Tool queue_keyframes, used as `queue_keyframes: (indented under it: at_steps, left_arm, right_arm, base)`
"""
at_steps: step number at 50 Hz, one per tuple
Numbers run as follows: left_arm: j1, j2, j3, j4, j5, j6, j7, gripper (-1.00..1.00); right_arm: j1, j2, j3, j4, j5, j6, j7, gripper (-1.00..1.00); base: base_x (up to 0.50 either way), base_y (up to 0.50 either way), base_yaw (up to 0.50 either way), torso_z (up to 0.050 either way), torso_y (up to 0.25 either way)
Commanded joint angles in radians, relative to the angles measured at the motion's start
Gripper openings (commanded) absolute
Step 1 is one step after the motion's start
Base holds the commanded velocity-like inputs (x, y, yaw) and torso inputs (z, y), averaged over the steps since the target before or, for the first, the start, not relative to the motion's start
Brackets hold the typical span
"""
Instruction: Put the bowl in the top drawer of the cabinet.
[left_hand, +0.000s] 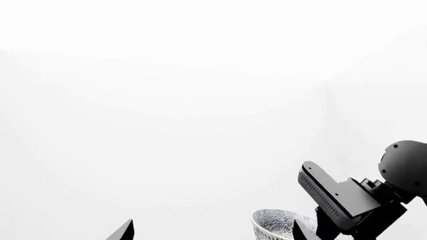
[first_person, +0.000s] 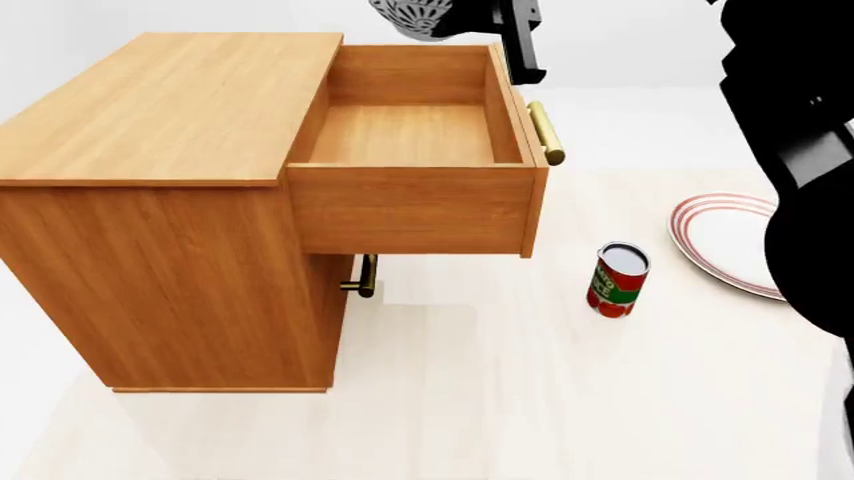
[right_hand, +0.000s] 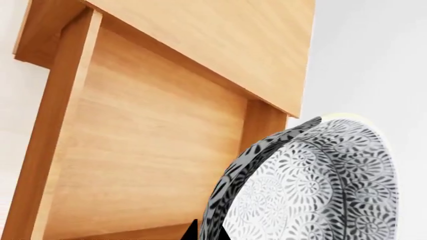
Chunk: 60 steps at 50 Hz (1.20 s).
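Bowl (first_person: 416, 18) gripped in right fingers (first_person: 514, 35) above open top drawer (first_person: 407, 135); left fingers' state unclear.

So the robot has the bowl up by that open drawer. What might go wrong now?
The bowl hangs in the right tool near the far edge of the top drawer, not clearly over its floor; released there, it might clip the drawer wall or land on the cabinet top. It also sits high, so a drop could make it bounce or tip.
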Motion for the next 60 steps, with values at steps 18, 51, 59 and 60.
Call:
queue_keyframes:
  at_steps: [18, 51, 59, 60]
  left_arm:
    - [-0.03, -0.045, -0.012, 0.008, -0.042, 0.024, 0.001, 1.0]
    - [-0.016, -0.057, -0.042, 0.01, -0.056, 0.034, 0.007, 1.0]
    - [-0.008, -0.061, -0.052, 0.01, -0.069, 0.038, 0.004, 1.0]
    - [-0.007, -0.061, -0.052, 0.01, -0.069, 0.038, 0.004, 1.0]
  right_arm:
    - [0.003, 0.0, -0.003, -0.031, -0.002, 0.007, -0.004, -1.0]
    - [0.014, 0.0, -0.013, -0.088, 0.018, 0.009, -0.018, -1.0]
    - [0.01, 0.0, -0.013, -0.079, 0.007, 0.008, -0.016, -1.0]
    - [0.009, 0.0, -0.013, -0.078, 0.006, 0.009, -0.016, -1.0]
  base:
    - [0.0, 0.0, 0.0, 0.0, -0.086]
    - [0.0, 0.0, 0.0, 0.0, -0.086]
    - [0.0, 0.0, 0.0, 0.0, -0.087]
    - [0.0, 0.0, 0.0, 0.0, -0.088]
